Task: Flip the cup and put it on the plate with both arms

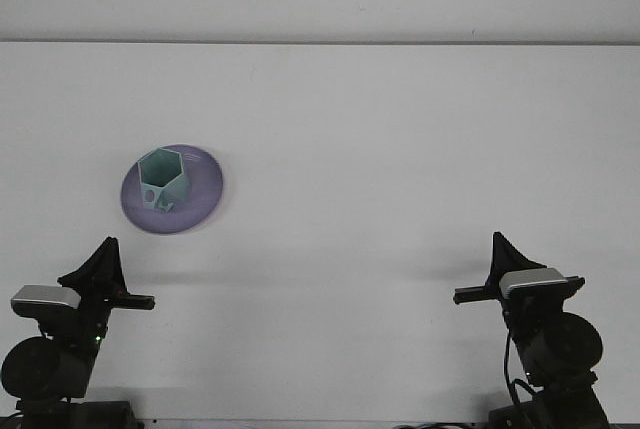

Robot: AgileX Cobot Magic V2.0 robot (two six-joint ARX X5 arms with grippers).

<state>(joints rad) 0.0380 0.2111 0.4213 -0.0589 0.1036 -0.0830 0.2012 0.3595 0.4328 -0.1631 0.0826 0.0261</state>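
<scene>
A teal hexagonal cup (163,179) stands upright, mouth up, on the purple plate (207,187) at the table's left. My left gripper (107,247) is low at the front left, well short of the plate, and its fingers show as one closed point holding nothing. At the front right, far from the cup, my right gripper (498,241) is also shut and empty.
The white table (380,149) runs back to a pale wall. Both arm bases sit at the bottom corners of the view.
</scene>
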